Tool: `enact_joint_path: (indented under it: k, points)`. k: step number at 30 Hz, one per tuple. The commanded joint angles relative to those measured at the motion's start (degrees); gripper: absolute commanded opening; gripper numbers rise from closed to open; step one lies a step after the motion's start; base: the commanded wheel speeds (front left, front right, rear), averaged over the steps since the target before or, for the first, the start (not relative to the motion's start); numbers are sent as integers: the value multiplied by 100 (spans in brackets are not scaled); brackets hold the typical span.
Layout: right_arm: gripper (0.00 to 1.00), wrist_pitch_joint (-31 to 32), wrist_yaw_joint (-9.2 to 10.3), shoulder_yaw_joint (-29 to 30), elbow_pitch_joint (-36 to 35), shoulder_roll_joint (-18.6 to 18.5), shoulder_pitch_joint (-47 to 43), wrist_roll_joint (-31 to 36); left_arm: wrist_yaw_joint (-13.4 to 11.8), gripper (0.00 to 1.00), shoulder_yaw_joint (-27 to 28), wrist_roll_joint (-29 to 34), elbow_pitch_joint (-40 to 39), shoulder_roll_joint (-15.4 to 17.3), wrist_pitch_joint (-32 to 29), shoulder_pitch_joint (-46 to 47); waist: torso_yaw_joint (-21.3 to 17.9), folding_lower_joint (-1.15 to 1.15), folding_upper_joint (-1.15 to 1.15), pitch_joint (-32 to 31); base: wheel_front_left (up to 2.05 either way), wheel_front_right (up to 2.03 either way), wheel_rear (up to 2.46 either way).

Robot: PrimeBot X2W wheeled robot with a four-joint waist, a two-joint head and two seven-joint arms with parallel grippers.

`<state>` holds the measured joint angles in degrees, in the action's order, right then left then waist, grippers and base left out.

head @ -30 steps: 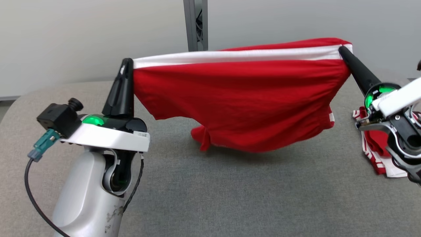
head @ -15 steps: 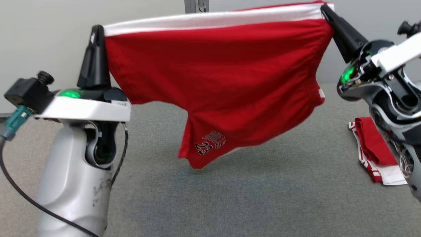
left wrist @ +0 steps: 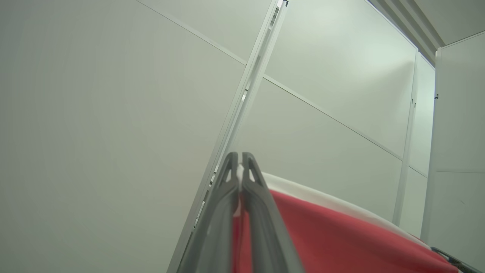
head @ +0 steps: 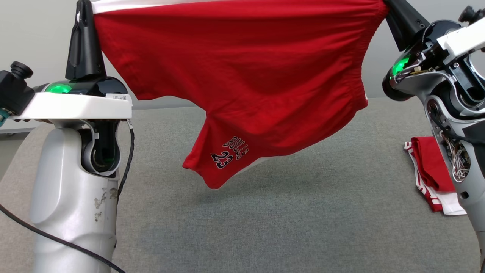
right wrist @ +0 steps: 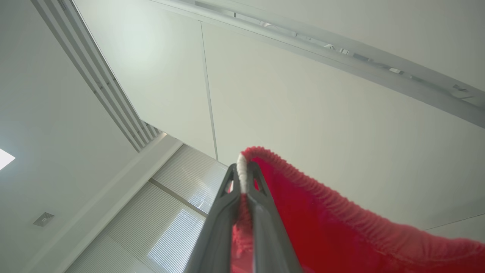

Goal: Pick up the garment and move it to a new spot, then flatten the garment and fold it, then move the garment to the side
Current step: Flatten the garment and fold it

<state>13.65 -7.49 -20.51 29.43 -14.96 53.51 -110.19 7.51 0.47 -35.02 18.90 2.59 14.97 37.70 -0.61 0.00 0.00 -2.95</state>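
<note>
Rightward of hanging garment (head: pixel 246 68), folded cloth (head: pixel 432 170)

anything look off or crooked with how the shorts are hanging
Yes: the red shorts, pinched at a leg hem by the left gripper and at the waistband by the right gripper, hang lopsided. The leg printed BULLS 23 droops lowest, its print tilted; the other leg sits higher. Paint on the left forearm looks chipped.

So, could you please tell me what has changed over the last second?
Both arms rose: the left gripper and right gripper carried the red shorts higher above the table, and one leg unfurled downward. Both stay shut, the left on a leg hem, the right on the waistband; the folded garment lies unmoved.
</note>
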Motion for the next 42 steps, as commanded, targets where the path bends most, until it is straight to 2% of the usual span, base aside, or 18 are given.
enact_joint_path:
  k: [1, 5, 14, 18, 23, 26, 28, 31, 35, 42]
  points:
    - [0, 56, 1, 158, 102, -26, -112, -26, -8, 0, 24, -40, 0, 63, 21, -74, 2, 0, 0, 18, 0, 0, 0]
    - [0, 196, 1, 313, 236, 73, -180, 37, -8, 0, -110, 8, 91, 63, 21, -105, -11, 0, 0, 70, 0, 0, 0]
    - [0, 269, 1, 260, 606, 221, -100, 423, -7, 0, -264, 109, 779, 57, 19, 84, -155, 0, 0, 407, 0, 0, 0]
    - [0, 37, 0, 255, 768, 324, 299, 746, -128, 0, -353, 132, 1242, 60, 20, 590, -222, 0, 0, 931, 0, 0, 0]
    - [0, -319, 0, 340, 865, 428, 1091, 1204, -313, 0, -598, 144, 1597, 48, 18, 1686, -231, 0, 0, 1852, 0, 0, 0]
    - [0, -742, 0, 500, 777, 546, 1688, 1474, -487, 0, -576, 238, 1700, 59, 19, 2458, -238, 0, 0, 2370, 0, 0, 0]
    - [0, -1012, 0, 603, 577, 608, 1984, 1648, -571, 0, -522, 281, 1594, 54, 19, 2909, -225, 0, 0, 2690, 0, 0, 0]
    - [0, -1437, 0, 724, -124, 660, 2374, 1958, -728, 0, -446, 434, 1233, 47, 18, 3495, -175, 0, 0, 3193, 0, 0, 0]
    - [0, -1867, -1, 728, -545, 698, 2616, 2242, -828, 0, -322, 679, 662, 47, 11, 3888, -130, 0, 0, 3723, 0, 0, 0]
    - [0, -2455, 0, 382, -602, 606, 2534, 2399, -929, 0, -569, 944, 12, 50, 11, 3826, -35, 0, 0, 4415, 0, 0, 0]
